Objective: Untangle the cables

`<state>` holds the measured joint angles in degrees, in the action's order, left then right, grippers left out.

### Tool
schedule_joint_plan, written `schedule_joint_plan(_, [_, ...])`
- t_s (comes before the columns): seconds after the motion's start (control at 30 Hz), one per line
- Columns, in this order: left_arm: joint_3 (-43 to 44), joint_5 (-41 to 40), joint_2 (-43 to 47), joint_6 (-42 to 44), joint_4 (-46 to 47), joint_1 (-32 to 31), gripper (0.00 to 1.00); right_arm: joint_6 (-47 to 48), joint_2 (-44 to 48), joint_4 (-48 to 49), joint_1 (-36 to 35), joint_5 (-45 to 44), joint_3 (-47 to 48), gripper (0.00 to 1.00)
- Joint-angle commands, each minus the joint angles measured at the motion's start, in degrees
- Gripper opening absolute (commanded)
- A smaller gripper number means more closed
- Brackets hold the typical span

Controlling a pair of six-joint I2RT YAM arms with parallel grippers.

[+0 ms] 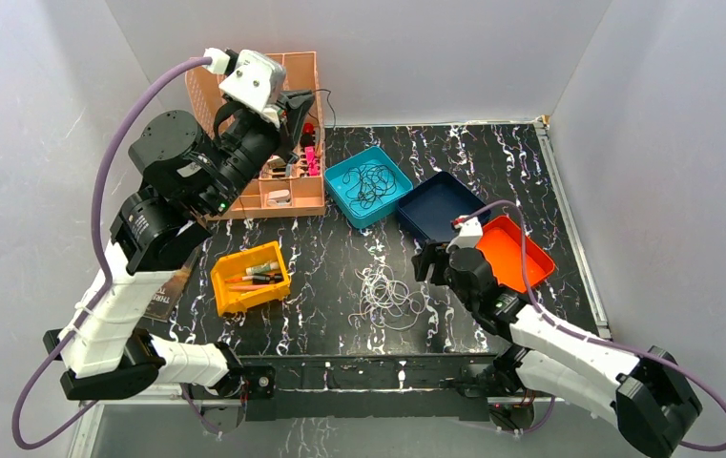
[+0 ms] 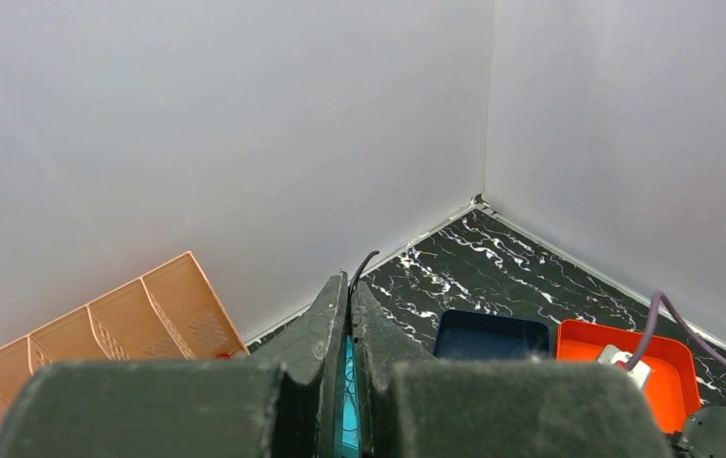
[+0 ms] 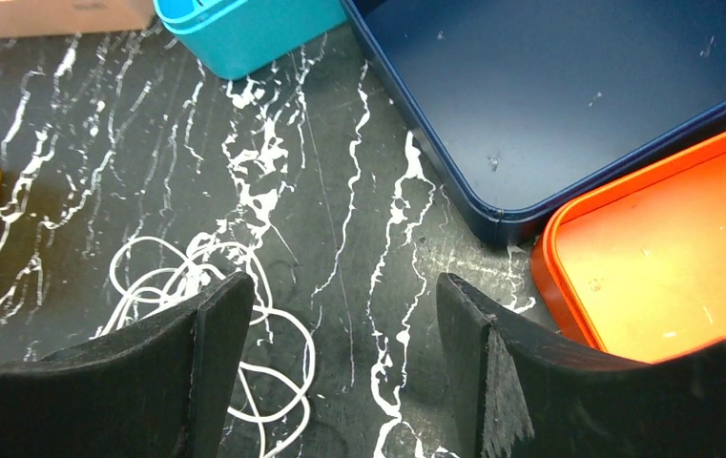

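The left pincer (image 2: 349, 286) was raised well above the table (image 1: 321, 267), in front of the peach organizer (image 1: 303, 72) at the far left. Its jaws were clenched together. A thin black cable (image 2: 365, 262) was seen emerging from between the closed fingertips, so the pincer was recorded as grasping that strand. How far the strand ran below the pincer could not be told. A black tangle (image 1: 370, 183) of further thin wires was contained in the teal bin (image 1: 342, 200), which stood on the table just to the right of the organizer. The white cables (image 1: 384, 294) were laid in loose curly loops on the bare table near its middle, apart from the teal bin and between the yellow bin (image 1: 230, 303) on the left and the right arm. The right pincer (image 3: 340, 296) was held low over the table, just to the right of the white loops. Its jaws were released and spread wide, with nothing between them. In the right wrist view one loop was seen passing under its left finger (image 3: 206, 363). The navy tray (image 1: 435, 205) and the orange tray (image 1: 521, 258) were set side by side, touching, beyond that pincer.
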<state>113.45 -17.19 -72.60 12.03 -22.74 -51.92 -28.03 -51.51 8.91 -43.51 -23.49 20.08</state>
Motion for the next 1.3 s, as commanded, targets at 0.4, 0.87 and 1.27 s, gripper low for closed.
schedule_joint_plan(0.4, [-0.7,1.7,-1.6,-1.7,0.7,0.1,0.0,9.0,14.4,-6.5,0.2,2.2,10.2,0.79])
schedule_joint_plan(0.87, [0.4,7.1,-8.4,-5.3,1.8,0.1,0.0,20.9,17.9,-15.5,0.2,0.0,31.8,0.79])
schedule_joint_plan(1.27, [4.0,11.0,-14.1,-7.0,2.6,0.1,0.0,33.5,22.1,-11.6,0.2,19.5,34.9,0.84])
